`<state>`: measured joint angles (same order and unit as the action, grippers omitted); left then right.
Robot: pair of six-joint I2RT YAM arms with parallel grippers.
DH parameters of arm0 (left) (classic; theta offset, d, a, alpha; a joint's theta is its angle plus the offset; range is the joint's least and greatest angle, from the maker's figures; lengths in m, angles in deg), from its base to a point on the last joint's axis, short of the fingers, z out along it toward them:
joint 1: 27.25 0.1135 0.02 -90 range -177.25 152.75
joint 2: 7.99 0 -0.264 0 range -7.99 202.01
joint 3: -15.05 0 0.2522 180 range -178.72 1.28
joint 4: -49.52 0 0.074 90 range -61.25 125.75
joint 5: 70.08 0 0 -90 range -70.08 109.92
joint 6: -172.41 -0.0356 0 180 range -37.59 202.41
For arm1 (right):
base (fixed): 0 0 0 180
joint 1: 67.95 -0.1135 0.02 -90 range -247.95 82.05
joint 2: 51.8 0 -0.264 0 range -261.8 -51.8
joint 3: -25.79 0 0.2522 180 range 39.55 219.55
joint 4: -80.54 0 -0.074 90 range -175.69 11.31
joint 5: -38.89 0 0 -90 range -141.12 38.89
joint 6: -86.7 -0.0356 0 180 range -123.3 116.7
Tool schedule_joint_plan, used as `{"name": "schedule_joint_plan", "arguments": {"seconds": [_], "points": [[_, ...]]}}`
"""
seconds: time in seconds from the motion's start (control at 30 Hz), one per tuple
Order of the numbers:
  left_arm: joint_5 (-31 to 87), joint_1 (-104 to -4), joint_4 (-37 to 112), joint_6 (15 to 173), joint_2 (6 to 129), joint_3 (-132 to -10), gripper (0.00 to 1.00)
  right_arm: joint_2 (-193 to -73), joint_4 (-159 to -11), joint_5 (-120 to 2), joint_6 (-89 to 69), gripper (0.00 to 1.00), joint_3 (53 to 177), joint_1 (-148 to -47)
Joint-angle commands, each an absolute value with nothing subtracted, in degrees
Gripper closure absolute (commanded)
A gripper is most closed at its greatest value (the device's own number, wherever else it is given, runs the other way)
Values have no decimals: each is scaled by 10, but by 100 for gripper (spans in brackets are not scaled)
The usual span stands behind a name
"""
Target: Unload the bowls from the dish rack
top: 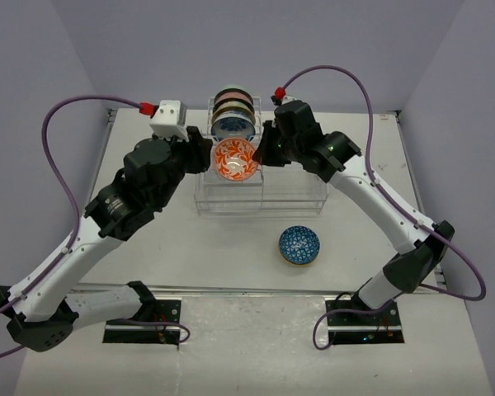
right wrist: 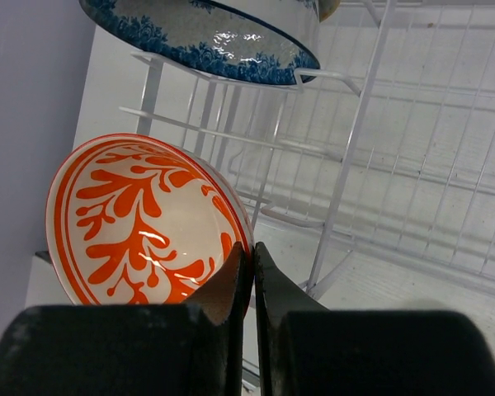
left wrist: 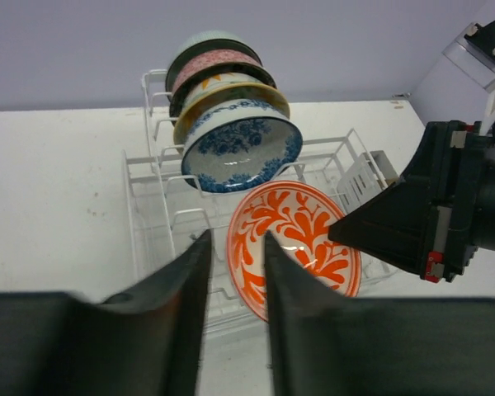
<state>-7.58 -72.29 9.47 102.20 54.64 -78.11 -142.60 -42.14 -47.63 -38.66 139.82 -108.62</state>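
Observation:
A red-orange patterned bowl (top: 234, 158) hangs tilted over the front of the clear wire dish rack (top: 293, 194). My right gripper (right wrist: 252, 247) is shut on the right rim of this bowl (right wrist: 140, 223). My left gripper (left wrist: 235, 241) is open at the bowl's left rim (left wrist: 301, 239), which shows in the gap between its fingers, untouched. Several more bowls stand on edge in the rack's back slots, the blue-white floral one (left wrist: 243, 148) foremost. A blue patterned bowl (top: 299, 245) sits on the table in front of the rack.
The rack's upright dividers (right wrist: 355, 140) stand close right of my right fingers. The right arm's black wrist (left wrist: 445, 206) fills the right side of the left wrist view. Purple cables (top: 66, 124) loop off both arms. Grey walls enclose the table.

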Motion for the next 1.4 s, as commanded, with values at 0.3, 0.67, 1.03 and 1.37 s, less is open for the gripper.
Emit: {"name": "schedule_joint_plan", "arguments": {"seconds": [0.3,0.67,1.03,1.37], "points": [[-173,-723,59,1028,430,-732,0,-1305,-417,-532,-373,100,1369,-1086],[-140,-723,1,1044,285,-617,0,-1016,-410,-465,-383,100,998,-1046],[-159,-723,26,1037,258,-508,0,-985,-436,-436,-442,100,831,-954],[-158,-723,31,1040,271,-457,0,-1007,-501,-463,-456,100,787,-951]]}}
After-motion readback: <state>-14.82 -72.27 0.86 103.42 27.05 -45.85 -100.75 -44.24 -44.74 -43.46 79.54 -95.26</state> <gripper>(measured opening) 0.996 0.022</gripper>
